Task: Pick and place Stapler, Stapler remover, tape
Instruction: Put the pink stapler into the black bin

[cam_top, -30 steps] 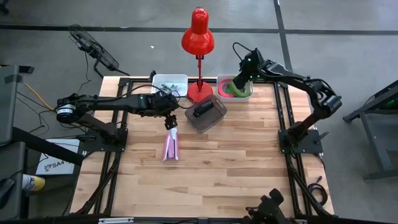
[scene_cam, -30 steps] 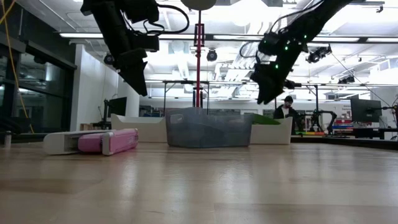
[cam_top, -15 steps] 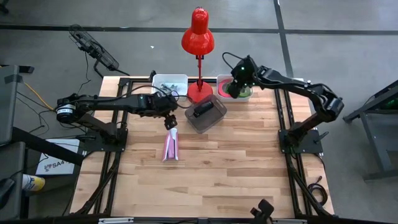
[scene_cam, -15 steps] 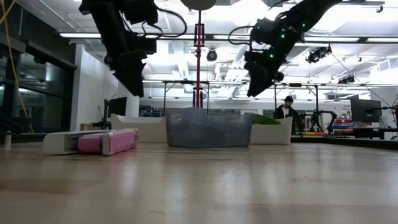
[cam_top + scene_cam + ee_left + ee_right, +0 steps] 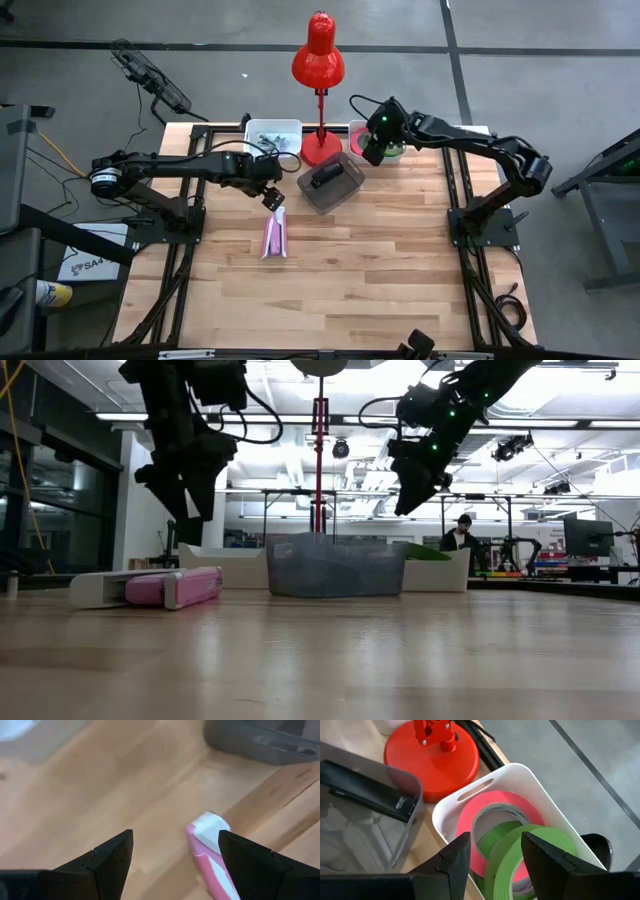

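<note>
Left gripper [image 5: 270, 195] hangs above the table [image 5: 380, 270], just past the far end of the pink stapler [image 5: 274, 234]. Fingers spread wide, nothing between them; the left wrist view shows the stapler's white-tipped end [image 5: 210, 827] in the gap ahead, lying flat on the wood. From the low view the stapler [image 5: 175, 587] rests on its side, and the gripper [image 5: 185, 525] is up off the surface.

Right gripper [image 5: 372, 150] sits over the back of the table, at the edge of the white bin [image 5: 355, 135] that holds the tape. Fingers apart, empty. Right wrist view: pink tape ring [image 5: 497, 812] lies flat in the bin [image 5: 530, 777]; a green ring [image 5: 520, 857] leans over it, a second green one partly under it. All three are in the bin.

Grey clear bin [image 5: 330, 183] stands between the two grippers, with a black stapler [image 5: 328, 176] inside. Red desk lamp [image 5: 318, 60] has its base [image 5: 432, 757] touching neither bin that I can tell, set just beside both. Another white tray [image 5: 274, 130] is at the back left, small items in it, too small to make out.
</note>
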